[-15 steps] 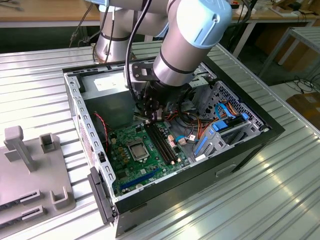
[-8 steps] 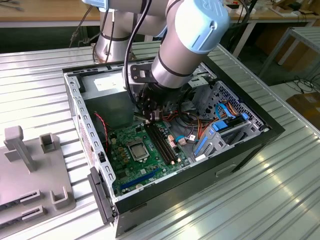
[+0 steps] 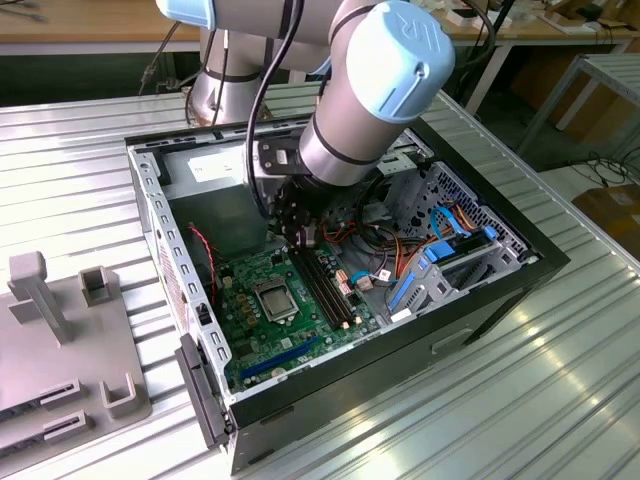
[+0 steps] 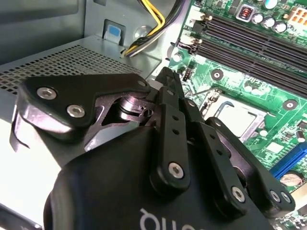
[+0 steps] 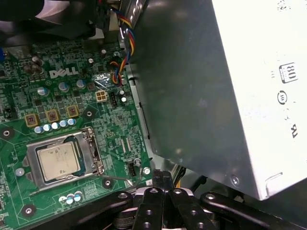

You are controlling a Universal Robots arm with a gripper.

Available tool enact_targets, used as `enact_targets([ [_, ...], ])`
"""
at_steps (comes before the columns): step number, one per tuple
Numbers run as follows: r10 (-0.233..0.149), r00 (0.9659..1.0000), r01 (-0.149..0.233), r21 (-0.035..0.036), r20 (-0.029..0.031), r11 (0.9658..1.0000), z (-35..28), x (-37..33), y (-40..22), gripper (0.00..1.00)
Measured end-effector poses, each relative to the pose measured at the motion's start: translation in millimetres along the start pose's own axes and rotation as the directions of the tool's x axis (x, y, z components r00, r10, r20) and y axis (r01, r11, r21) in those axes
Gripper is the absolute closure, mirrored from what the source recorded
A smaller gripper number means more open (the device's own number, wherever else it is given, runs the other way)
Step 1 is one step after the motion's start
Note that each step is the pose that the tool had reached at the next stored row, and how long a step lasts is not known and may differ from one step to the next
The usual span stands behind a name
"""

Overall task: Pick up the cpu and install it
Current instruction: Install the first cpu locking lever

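Your gripper [image 5: 160, 179], fingers pressed together and empty, hovers between the power supply [image 5: 201, 86] wall and the socket [image 5: 62, 160], where the cpu [image 5: 58, 160] sits.

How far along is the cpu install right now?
Done: the cpu already lies inside the socket frame on the green motherboard. In hand: nothing; the gripper is shut and empty, near the grey power supply. Left: I cannot tell whether the frame is latched.
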State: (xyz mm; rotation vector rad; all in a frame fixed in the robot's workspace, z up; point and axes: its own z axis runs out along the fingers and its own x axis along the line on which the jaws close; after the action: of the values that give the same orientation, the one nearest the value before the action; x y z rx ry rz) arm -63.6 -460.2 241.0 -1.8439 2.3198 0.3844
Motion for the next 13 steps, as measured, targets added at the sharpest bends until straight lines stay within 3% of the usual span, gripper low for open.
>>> enact_targets([
  [2,-0.004,1.0000,0.004,-0.0008,-0.0017,1.0000,-0.5,1.8,-0.3,0.89],
  [6,-0.016,0.9998,0.016,-0.0020,-0.0143,0.9999,-1.2,4.2,-0.9,0.89],
  [13,-0.033,0.9984,0.033,-0.0019,-0.0467,0.9995,-1.2,5.3,-1.2,0.89],
])
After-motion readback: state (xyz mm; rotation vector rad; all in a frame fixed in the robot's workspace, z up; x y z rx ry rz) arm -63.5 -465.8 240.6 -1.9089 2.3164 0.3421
